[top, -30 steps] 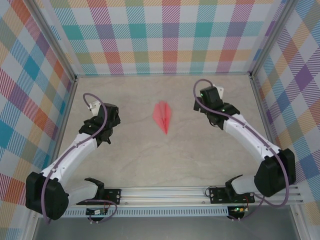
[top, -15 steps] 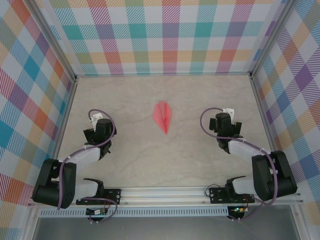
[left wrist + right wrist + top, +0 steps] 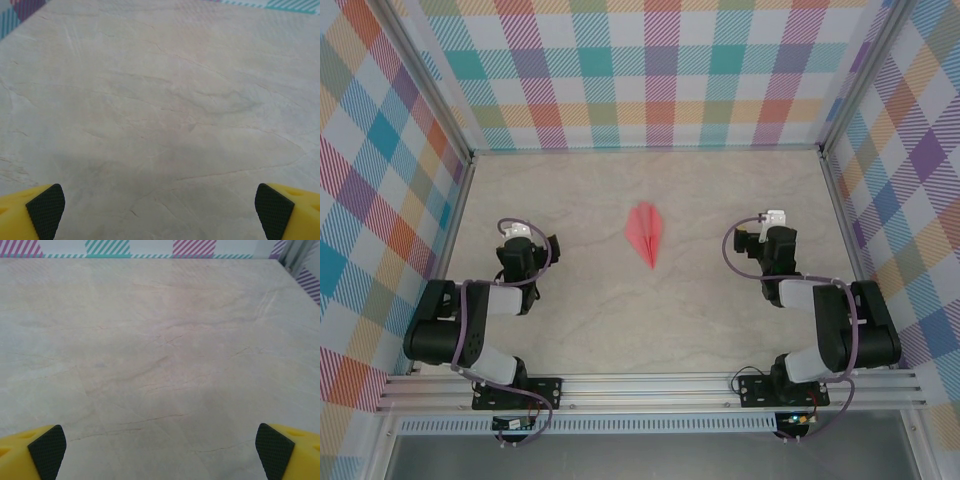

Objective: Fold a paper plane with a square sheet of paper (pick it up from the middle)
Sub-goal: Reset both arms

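The square sheet of paper lies folded into a salmon-pink paper plane (image 3: pixel 646 232) in the middle of the table, its sharp tip pointing toward the near edge. My left gripper (image 3: pixel 523 250) rests well to its left and my right gripper (image 3: pixel 775 240) well to its right, both arms folded back near their bases. In the left wrist view, my left gripper (image 3: pixel 160 212) is open over bare table, its black pads (image 3: pixel 46 210) far apart. In the right wrist view, my right gripper (image 3: pixel 161 452) is open too, with nothing between its pads (image 3: pixel 274 450).
The marble-look table (image 3: pixel 590 310) is ringed by plaid walls (image 3: pixel 650 70) at the back and both sides. An aluminium rail (image 3: pixel 650 388) with the arm bases runs along the near edge.
Both arms have come down closer to the table on either side of the plane. The paper plane has not moved. Both grippers stayed open.
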Controlling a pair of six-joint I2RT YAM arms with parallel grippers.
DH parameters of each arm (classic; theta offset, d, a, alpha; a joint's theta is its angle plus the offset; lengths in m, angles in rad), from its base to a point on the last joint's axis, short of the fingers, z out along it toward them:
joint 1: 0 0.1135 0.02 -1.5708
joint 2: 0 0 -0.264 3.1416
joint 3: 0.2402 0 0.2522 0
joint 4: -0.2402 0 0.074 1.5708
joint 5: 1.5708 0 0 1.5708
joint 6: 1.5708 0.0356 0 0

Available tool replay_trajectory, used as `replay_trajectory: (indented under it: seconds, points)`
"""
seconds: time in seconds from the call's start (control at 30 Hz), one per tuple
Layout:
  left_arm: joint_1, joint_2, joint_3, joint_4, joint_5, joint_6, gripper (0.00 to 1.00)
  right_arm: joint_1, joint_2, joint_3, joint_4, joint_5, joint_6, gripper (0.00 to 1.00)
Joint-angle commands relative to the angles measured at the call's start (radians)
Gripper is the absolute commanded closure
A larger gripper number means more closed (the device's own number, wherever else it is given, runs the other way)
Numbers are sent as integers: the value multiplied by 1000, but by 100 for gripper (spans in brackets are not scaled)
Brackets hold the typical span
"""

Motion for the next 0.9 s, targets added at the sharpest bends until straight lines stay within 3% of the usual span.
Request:
replay_trajectory:
  seconds: [0.0,0.1,0.87]
  points:
    - [12,26,8,90,63,24,0,-32,14,-19,101,-119,0,0]
    - [12,28,13,82,67,27,0,-46,66,-32,175,-148,5,0]
    - [-12,37,53,18,65,63,0,-69,61,-9,118,-157,32,0]
